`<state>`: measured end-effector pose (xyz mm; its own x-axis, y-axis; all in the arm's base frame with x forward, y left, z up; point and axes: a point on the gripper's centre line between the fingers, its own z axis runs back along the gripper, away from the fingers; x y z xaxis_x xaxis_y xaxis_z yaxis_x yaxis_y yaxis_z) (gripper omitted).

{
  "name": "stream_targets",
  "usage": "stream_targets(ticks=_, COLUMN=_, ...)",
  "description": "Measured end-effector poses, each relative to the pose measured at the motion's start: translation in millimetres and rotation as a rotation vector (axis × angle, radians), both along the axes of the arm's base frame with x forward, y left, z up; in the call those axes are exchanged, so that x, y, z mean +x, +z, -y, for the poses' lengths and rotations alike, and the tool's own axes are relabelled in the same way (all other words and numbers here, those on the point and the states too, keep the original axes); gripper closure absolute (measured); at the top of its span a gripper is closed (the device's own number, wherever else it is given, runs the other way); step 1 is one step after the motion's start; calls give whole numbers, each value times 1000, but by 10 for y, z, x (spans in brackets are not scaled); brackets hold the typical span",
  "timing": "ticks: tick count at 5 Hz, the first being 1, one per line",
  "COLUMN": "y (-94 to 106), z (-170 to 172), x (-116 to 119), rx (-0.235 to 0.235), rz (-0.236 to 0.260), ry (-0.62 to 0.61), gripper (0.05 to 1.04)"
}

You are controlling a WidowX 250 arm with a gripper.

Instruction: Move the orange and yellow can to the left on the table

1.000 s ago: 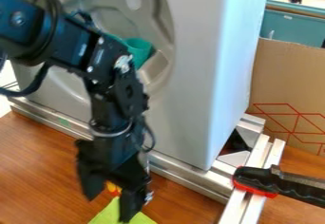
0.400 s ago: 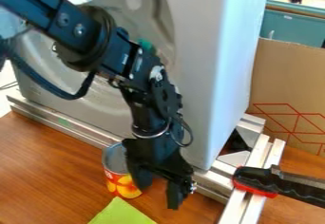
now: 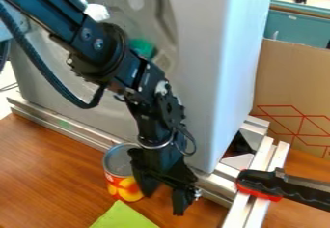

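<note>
Cable (image 3: 54, 83) hanging slack under the black arm (image 3: 106, 53) could snag on the grey panel (image 3: 199, 77) if the arm swung across it. Next along, the open-topped can (image 3: 126, 189) stands upright on the desk (image 3: 38, 164), well in from the left edge and near the metal rail (image 3: 58, 121). A leftward sweep could tip it, because one finger overlaps its right side in the view; whether they touch cannot be told. The green sheet (image 3: 122, 217) in front might ruck if the can slid onto it. Further right, low travel could knock a finger against the rail or the black-and-red tool handle (image 3: 258, 183).

As for pose, the arm slants down from the upper left, then bends and drops more steeply. Its hand (image 3: 164, 201) points downward just right of the can, fingers spread, with nothing seen gripped between them.
</note>
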<state>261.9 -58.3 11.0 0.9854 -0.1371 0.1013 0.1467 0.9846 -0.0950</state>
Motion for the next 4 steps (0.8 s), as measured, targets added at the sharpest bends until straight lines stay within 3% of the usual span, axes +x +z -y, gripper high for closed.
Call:
stream_targets(ticks=1, y=-2, z=-165, x=25, rx=9, rz=-2, ry=46, gripper=83)
stream_targets(ticks=3, y=195, z=-783, x=-144, rx=123, rz=48, ry=206, gripper=83)
stream_targets(ticks=4, y=195, z=-1077, x=-155, rx=117, rz=60, ry=274, gripper=83)
